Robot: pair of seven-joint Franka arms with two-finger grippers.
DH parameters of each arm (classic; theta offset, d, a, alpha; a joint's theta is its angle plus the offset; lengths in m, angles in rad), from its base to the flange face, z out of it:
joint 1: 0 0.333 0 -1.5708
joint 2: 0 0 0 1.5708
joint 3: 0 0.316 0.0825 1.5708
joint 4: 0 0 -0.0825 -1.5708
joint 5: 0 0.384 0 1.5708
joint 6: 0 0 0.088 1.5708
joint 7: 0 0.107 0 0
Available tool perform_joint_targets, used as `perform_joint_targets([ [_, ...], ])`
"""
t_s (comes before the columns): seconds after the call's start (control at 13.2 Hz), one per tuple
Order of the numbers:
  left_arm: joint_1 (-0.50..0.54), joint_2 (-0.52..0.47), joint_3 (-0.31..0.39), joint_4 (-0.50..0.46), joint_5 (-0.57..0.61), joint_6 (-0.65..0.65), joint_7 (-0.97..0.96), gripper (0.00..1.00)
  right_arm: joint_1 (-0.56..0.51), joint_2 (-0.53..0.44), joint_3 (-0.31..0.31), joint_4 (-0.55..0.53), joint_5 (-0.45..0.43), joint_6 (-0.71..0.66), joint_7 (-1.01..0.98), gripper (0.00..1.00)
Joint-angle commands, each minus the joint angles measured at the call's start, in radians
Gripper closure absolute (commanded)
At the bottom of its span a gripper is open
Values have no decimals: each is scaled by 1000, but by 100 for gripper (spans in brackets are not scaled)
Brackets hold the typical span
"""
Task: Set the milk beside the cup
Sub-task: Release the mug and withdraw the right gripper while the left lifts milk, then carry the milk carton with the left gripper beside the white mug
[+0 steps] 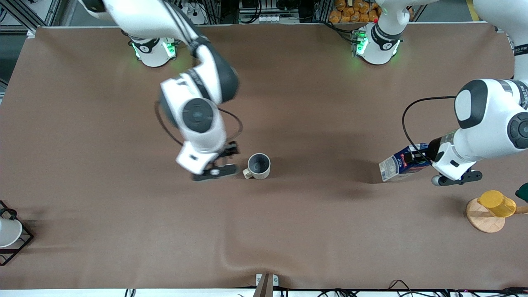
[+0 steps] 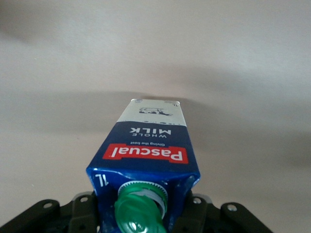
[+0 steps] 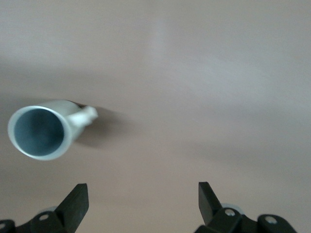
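The milk (image 1: 401, 166) is a dark blue carton with a green cap, a red label band and a pale base. My left gripper (image 1: 418, 159) is shut on its top and holds it tilted over the table toward the left arm's end. In the left wrist view the milk (image 2: 150, 141) fills my left gripper (image 2: 143, 208), cap toward the camera. The cup (image 1: 259, 166), a grey-white mug, stands upright mid-table. My right gripper (image 1: 228, 160) is open and empty beside it, toward the right arm's end. The right wrist view shows the cup (image 3: 41, 132) off to one side of my right gripper (image 3: 141, 199).
A yellow cup (image 1: 497, 203) sits on a round wooden stand (image 1: 483, 218) toward the left arm's end, nearer the front camera than the milk. A white cup (image 1: 7, 233) sits in a black wire rack (image 1: 22, 243) at the right arm's end. Brown cloth covers the table.
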Motion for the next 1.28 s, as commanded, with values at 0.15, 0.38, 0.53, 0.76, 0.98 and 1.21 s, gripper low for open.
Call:
perform_joint_targets([
  [0.15, 0, -40, -181, 3, -20, -40, -199, 41, -199, -156, 8, -68, -70, -114, -128, 0],
  [0.38, -5, -43, -345, 5, -8, -39, -319, 41, -341, -182, 9, -80, -54, -105, -275, 0],
  [0.53, -12, -37, -436, 8, -6, -28, -354, 41, -420, -215, 11, -121, -52, -105, -336, 0],
  [0.76, -152, 9, -460, 64, 12, -28, -478, 41, -510, -300, 9, -253, -5, -50, -459, 0],
  [0.98, -284, 101, -459, 125, 47, -25, -574, 42, -532, -438, 6, -458, -4, 86, -472, 0],
  [1.21, -385, 265, -453, 268, 159, -25, -724, 42, -575, -475, 6, -491, -4, 107, -487, 0],
])
